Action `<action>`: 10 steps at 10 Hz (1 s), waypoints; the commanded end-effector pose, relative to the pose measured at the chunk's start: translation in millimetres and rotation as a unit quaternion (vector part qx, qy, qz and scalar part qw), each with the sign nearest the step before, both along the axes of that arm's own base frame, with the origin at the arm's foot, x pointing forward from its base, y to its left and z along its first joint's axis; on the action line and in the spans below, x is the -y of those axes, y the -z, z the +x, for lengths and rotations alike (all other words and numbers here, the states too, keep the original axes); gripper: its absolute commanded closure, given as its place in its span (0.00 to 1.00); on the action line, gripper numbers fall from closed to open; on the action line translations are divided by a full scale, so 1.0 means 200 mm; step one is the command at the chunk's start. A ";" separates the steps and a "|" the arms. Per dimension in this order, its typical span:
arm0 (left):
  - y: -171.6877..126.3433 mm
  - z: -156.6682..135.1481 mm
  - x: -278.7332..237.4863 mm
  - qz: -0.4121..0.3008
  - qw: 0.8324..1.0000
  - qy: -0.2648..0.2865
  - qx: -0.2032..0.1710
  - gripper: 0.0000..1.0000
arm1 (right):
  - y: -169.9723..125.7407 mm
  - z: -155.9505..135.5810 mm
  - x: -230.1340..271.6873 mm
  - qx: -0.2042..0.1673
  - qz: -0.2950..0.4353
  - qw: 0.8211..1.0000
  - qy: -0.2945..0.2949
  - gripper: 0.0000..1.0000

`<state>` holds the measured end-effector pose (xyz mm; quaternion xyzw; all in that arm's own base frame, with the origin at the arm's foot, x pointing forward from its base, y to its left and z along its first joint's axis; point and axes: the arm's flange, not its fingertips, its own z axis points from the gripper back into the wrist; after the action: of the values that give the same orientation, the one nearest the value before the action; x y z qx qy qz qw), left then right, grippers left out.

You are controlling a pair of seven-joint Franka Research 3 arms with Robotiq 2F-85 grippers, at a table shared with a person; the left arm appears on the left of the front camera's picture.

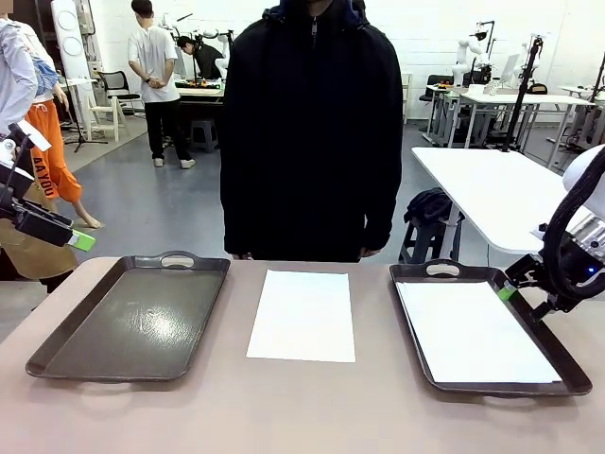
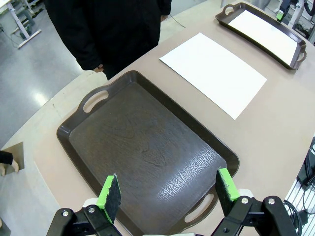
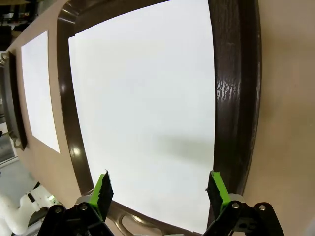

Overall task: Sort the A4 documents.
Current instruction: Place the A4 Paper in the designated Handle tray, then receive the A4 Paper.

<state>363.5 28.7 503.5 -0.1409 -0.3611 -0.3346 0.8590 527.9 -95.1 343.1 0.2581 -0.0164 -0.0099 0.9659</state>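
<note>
The loose A4 sheet [image 1: 302, 315] lies lengthwise toward the person [image 1: 312, 132]. The left gripper [image 2: 170, 189] and right gripper [image 3: 160, 189] flank it, both wide and empty, neither plainly nearer.

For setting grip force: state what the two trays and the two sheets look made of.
Left tray: probably moulded plastic, dark brown, semi-glossy; glare shows a fine grained texture. Right tray: same look. Sheet on the table and sheet in the right tray: thin matte white paper, lying flat, no sheen.

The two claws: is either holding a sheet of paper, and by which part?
Nothing is held. The left gripper stands open over the left tray; the right gripper stands open over the sheet lying in the right tray.
</note>
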 end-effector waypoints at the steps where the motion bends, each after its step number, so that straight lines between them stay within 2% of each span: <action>1: 0.01 0.01 -0.02 -0.003 1.000 0.011 0.003 0.00 | 0.00 -0.03 -0.06 -0.015 -0.029 0.999 0.015 0.00; 2: 0.01 0.01 -0.02 -0.003 1.000 0.011 0.003 0.00 | 0.00 0.00 0.00 0.000 0.000 1.000 0.000 0.00; 10: 0.01 0.01 -0.02 -0.003 1.000 0.011 0.003 0.00 | 0.00 0.00 0.00 0.000 0.000 1.000 0.000 0.00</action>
<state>363.5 28.7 503.5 -0.1409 -0.3611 -0.3345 0.8590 527.9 -94.8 342.6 0.2553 -0.0149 -0.0146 0.9666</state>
